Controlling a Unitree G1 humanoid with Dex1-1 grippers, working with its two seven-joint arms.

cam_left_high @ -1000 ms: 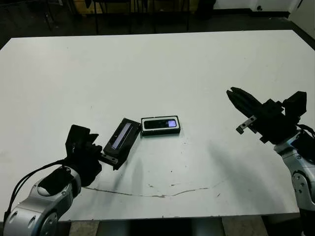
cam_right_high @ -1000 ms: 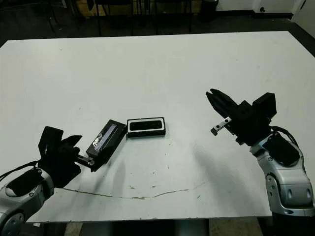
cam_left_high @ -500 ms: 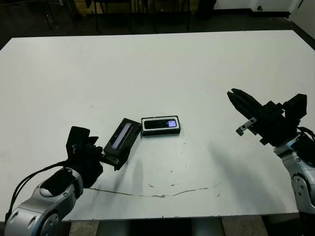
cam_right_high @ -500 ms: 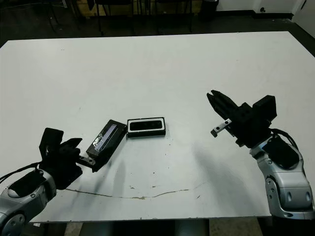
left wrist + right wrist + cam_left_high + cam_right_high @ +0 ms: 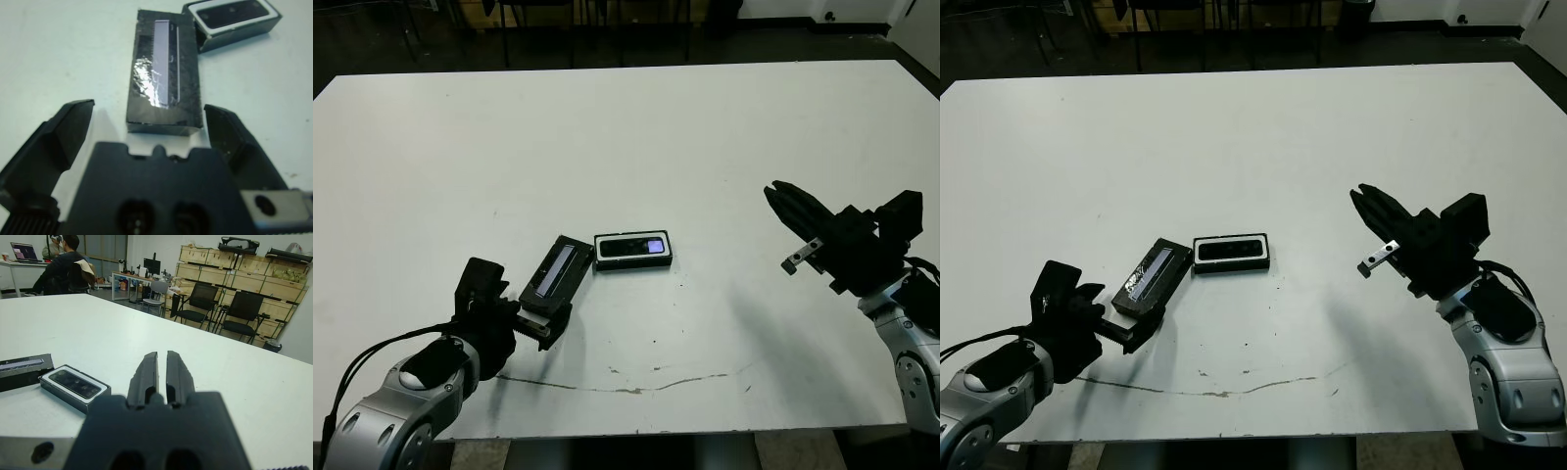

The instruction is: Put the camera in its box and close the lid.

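Box on the white table, holding the camera flat in its white lining; lid beside its left end, uncovered box; left gripper released, fingers straddling the lid's near end; right gripper clenched, well apart.

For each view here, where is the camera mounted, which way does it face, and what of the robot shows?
Left and right eye views: on the head, looking forward and down at the table; both arms show, left gripper open, right gripper shut.
Left wrist view: on the left wrist, looking along the spread fingers at the lid.
Right wrist view: on the right wrist, looking along the closed fingers across the table to chairs and a person.
Shared: both wrist views show the lid and the box holding the camera.
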